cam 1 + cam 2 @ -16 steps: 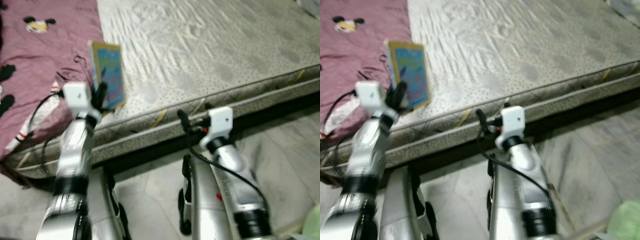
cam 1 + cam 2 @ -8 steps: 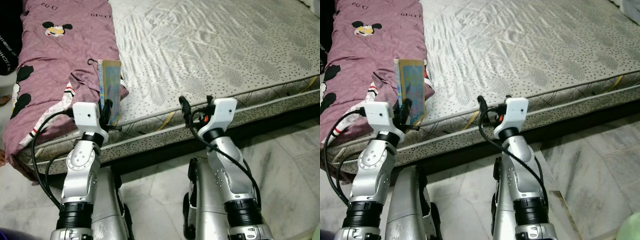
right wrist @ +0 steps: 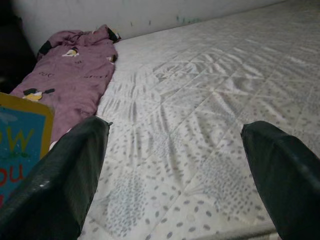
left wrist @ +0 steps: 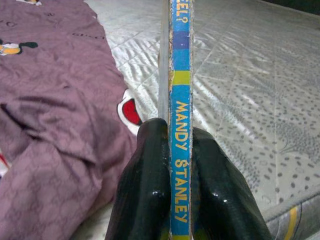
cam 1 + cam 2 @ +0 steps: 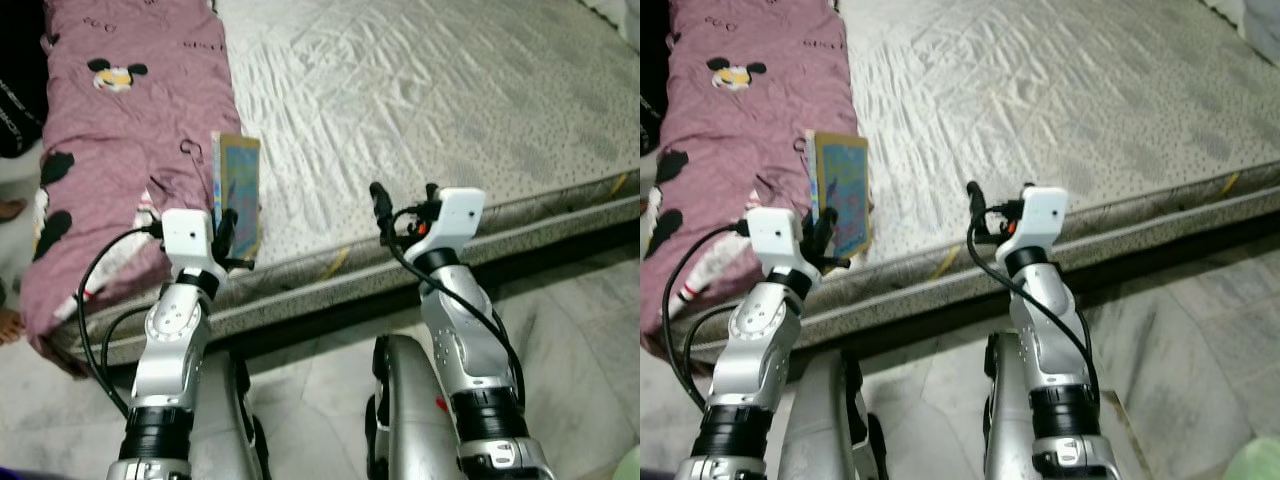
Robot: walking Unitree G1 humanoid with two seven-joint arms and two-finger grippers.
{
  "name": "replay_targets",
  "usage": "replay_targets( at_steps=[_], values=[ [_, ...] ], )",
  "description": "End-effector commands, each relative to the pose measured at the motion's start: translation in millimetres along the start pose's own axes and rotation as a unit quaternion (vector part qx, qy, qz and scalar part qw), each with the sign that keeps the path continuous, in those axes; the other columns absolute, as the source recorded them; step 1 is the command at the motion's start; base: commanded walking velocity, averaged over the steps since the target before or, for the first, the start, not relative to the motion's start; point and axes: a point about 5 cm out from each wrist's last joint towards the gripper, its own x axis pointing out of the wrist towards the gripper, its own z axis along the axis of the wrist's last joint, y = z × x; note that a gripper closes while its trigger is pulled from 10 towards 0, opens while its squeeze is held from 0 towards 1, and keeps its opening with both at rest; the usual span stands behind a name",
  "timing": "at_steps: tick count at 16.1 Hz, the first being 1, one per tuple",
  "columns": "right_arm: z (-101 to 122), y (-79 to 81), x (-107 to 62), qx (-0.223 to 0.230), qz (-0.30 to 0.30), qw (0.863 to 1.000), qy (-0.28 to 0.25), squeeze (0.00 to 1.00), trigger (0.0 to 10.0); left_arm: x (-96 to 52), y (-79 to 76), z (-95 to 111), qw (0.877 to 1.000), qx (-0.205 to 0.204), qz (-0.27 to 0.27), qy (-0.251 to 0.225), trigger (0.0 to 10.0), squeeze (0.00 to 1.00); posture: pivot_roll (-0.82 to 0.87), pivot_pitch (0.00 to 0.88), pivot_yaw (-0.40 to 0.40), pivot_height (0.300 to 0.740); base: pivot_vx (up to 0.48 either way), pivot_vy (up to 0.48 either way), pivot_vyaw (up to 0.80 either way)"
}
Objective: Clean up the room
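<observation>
The left gripper (image 4: pixel 179 170) was clamped tight on a thin children's book (image 5: pixel 238 192), its two glossy black fingers (image 4: pixel 147 185) pressed flat against either cover with the blue spine, lettered in yellow, standing upright between them. From the head camera the book stood on end at about ten o'clock from the robot, held just over the near edge of the bed, its colourful cover facing the right arm. The right gripper (image 3: pixel 175 170) hovered at about one o'clock, also at the bed's near edge, its rounded black fingers (image 3: pixel 55 185) spread wide apart and touching nothing. Beneath both arms lay pale marbled floor tiles (image 5: pixel 590 330). Beyond the grippers stretched a bare mattress (image 5: pixel 1090 100), cream-grey, quilted in diamond stitching and speckled with small dark dots, with piped edging along its side. At ten to eleven o'clock, just beyond the book, lay a soft, rumpled mauve blanket (image 5: pixel 110 130) printed with cartoon mouse heads, running along the mattress's left side toward a pale wall (image 3: pixel 100 12) at the far end.
</observation>
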Motion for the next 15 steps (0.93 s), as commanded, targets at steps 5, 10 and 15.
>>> replay_targets(
  at_steps=[5, 10, 15],
  values=[
    [-4, -9.3, -1.8, -0.013, -0.019, 1.000, 0.005, 0.00, 10.0, 0.5, -1.0, -2, 1.000, 0.019, -0.005, 0.011, 2.2, 0.00, -0.02, 0.110, 0.037, 0.679, 0.000, 0.000, 0.00],
    [-3, -13.9, -0.9, -0.019, -0.027, 0.999, 0.003, 0.00, 10.0, 2.8, -0.4, -4, 0.999, 0.036, 0.016, 0.021, 10.0, 0.00, -0.02, 0.114, 0.035, 0.717, 0.000, 0.000, 0.00],
    [-4, -18.7, -1.2, -0.022, -0.041, 0.999, 0.004, 0.00, 10.0, 6.8, -2.0, -3, 0.999, 0.041, 0.028, 0.017, 10.0, 0.00, -0.03, 0.112, 0.039, 0.740, 0.000, 0.000, 0.00]
  ],
)
